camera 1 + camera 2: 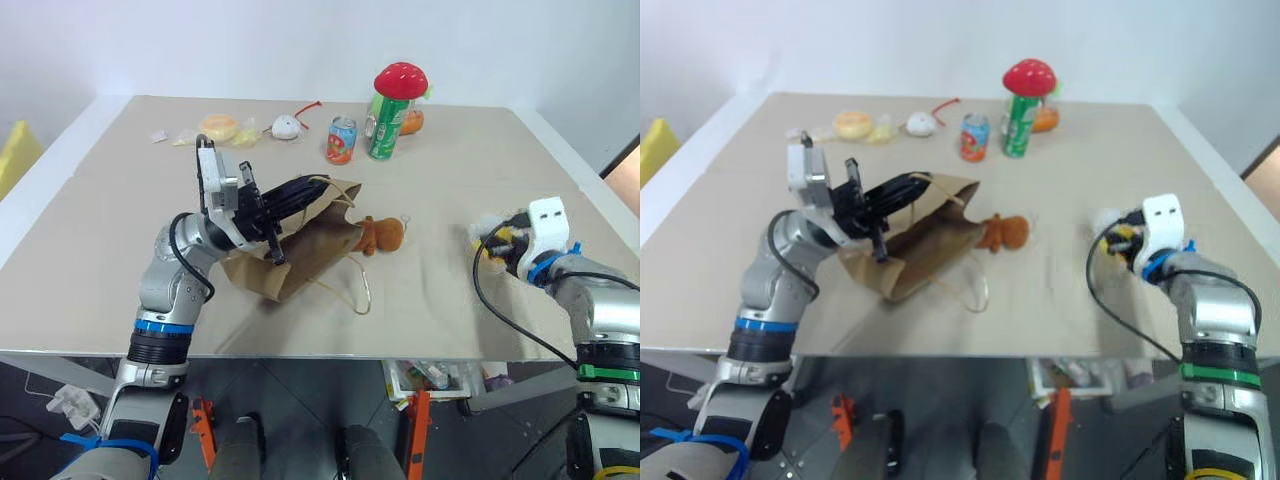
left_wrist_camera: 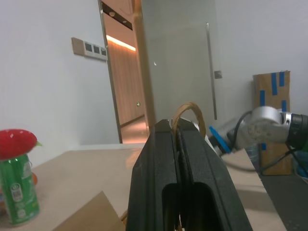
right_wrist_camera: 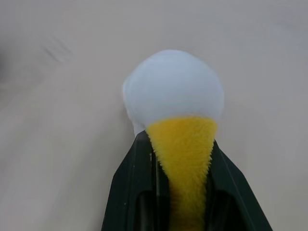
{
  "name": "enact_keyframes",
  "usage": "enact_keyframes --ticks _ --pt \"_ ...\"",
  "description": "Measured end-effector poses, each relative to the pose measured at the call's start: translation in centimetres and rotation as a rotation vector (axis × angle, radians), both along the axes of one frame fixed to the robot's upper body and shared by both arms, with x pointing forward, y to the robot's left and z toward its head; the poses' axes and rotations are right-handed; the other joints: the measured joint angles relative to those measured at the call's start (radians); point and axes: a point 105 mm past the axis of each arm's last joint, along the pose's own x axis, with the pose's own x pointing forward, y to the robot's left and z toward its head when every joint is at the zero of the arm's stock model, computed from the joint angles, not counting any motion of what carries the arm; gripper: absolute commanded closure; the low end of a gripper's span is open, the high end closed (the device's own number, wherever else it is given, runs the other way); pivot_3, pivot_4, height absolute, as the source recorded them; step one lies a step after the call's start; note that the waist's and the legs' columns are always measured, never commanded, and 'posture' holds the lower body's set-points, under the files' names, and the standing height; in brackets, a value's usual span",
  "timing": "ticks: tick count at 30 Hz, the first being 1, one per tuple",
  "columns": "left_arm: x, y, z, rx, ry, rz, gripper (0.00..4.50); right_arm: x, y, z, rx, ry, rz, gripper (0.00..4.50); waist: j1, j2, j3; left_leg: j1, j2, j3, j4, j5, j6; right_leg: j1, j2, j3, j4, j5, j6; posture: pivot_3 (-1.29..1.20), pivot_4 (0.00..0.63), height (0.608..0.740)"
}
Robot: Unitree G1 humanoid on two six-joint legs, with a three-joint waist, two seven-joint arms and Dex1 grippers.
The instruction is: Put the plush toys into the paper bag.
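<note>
The table [image 1: 100, 250] takes up most of what I can see, a wide tan top with the clutter pushed to the far edge: a red mushroom-capped toy [image 1: 400, 80] sitting on a green can [image 1: 383, 128], a smaller can [image 1: 341, 140], a little white toy [image 1: 286, 127]. In the middle lies the paper bag [image 1: 300, 250], tipped on its side, its mouth lifted by the left gripper [image 1: 290, 197], whose fingers are pinched shut on one loop handle [image 2: 188, 111]. The brown bear toy [image 1: 380, 234] lies on the table just beside the bag, not inside it. Off to the right, the right gripper [image 3: 182, 159] has its fingers clamped on the yellow-and-white egg toy [image 3: 175, 96], low over the table and well apart from the bag. So neither toy looks bagged yet; both are left to do.
</note>
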Motion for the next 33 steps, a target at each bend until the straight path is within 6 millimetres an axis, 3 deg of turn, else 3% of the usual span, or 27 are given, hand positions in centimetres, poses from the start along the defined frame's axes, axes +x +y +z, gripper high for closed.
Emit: enact_keyframes --ticks 2,3,4,6,7,8,11,14,17,18,22,27,28,33 --pt "0.0 0.0 0.0 0.000 0.006 -0.001 4.50 0.0 0.4 0.6 0.022 -0.023 0.021 3.68 -0.001 0.001 0.000 0.000 0.000 0.000 0.000 0.000 0.000 0.000 0.000 0.000 0.000 0.000 0.000 0.00 0.150 0.740" --pt "0.1 0.0 -0.2 -0.004 0.035 -0.017 4.50 -0.3 3.3 4.8 0.108 -0.149 0.176 3.68 -0.003 0.001 0.000 0.000 0.000 -0.001 0.000 0.000 0.000 0.000 0.001 0.000 0.000 0.000 0.001 0.00 0.150 0.740" --pt "0.1 0.0 -0.2 -0.004 0.040 -0.021 4.50 -0.6 4.1 5.8 0.124 -0.172 0.225 3.68 -0.003 0.001 0.000 0.000 0.000 -0.001 0.000 0.000 0.000 0.000 0.001 0.000 0.000 0.000 0.001 0.00 0.150 0.740" --pt "0.2 0.0 -0.1 -0.007 0.057 -0.033 4.50 -3.1 8.2 7.5 0.151 -0.176 0.476 3.68 0.000 0.001 0.000 0.000 0.000 -0.002 -0.002 0.000 0.000 0.001 0.001 0.000 0.000 -0.002 0.001 0.00 0.150 0.740" --pt "0.2 0.1 -0.1 -0.007 0.057 -0.032 4.50 -3.2 8.5 7.5 0.151 -0.173 0.491 3.68 0.000 0.001 0.000 0.000 0.000 -0.002 -0.002 0.000 0.000 0.001 0.001 0.000 0.000 -0.002 0.001 0.00 0.150 0.740" --pt "0.3 0.2 0.0 -0.009 0.063 -0.032 4.50 -4.9 11.2 7.9 0.161 -0.159 0.646 3.68 0.001 0.001 0.000 0.001 0.000 -0.002 -0.001 -0.001 0.000 0.002 0.001 0.000 0.000 -0.002 0.001 0.00 0.150 0.740" --pt "0.4 0.3 0.2 -0.013 0.069 -0.034 4.50 -7.3 14.8 6.3 0.130 -0.051 0.834 3.68 0.001 0.001 0.000 0.001 0.000 -0.002 0.000 -0.001 0.000 0.002 0.001 0.000 0.000 -0.002 0.001 0.00 0.150 0.740" --pt "0.4 0.2 0.5 -0.015 0.063 -0.037 4.50 -8.0 16.4 5.4 0.116 -0.002 0.892 3.68 0.000 0.001 0.000 0.001 0.000 -0.002 0.001 -0.001 0.000 0.002 0.001 0.000 0.000 -0.001 -0.001 0.00 0.150 0.740" --pt "0.4 0.3 0.7 -0.023 0.062 -0.040 4.50 -7.7 18.2 5.2 0.107 0.007 0.932 3.68 0.000 0.001 0.000 0.001 0.000 -0.002 0.002 -0.002 -0.001 0.001 0.001 0.000 0.000 0.001 -0.002 0.00 0.150 0.740" --pt "0.4 0.2 0.6 -0.026 0.065 -0.043 4.50 -7.4 20.4 5.8 0.074 -0.016 0.992 3.68 -0.002 0.001 0.000 0.001 0.000 -0.002 0.002 -0.001 -0.001 0.000 0.001 0.000 0.000 0.001 -0.003 0.00 0.150 0.740" --pt "0.5 0.2 0.6 -0.027 0.066 -0.043 4.50 -7.4 22.4 5.5 0.026 -0.006 1.057 3.68 -0.001 0.001 0.000 0.000 0.001 -0.002 0.001 -0.001 -0.001 0.000 0.001 0.000 0.000 0.000 -0.002 0.00 0.150 0.740" --pt "0.5 0.1 0.7 -0.030 0.065 -0.045 4.50 -6.2 24.3 4.0 -0.019 0.035 1.068 3.68 -0.001 0.001 0.000 -0.001 0.001 -0.002 0.001 -0.001 0.000 -0.001 0.001 0.000 0.000 0.000 -0.002 0.00 0.150 0.740" --pt "0.4 0.1 0.7 -0.030 0.065 -0.047 4.50 -5.6 25.4 3.7 -0.031 0.033 1.064 3.68 -0.001 0.001 0.000 -0.001 0.001 -0.002 0.000 -0.001 0.000 -0.001 0.001 0.000 0.000 0.000 -0.002 0.00 0.150 0.740" --pt "0.5 0.1 0.7 -0.033 0.065 -0.046 4.50 -4.7 27.9 2.7 0.021 0.044 1.045 3.68 -0.001 0.001 0.000 -0.001 0.001 -0.002 0.000 -0.001 0.000 -0.001 0.001 0.000 0.000 0.000 -0.002 0.00 0.150 0.740"
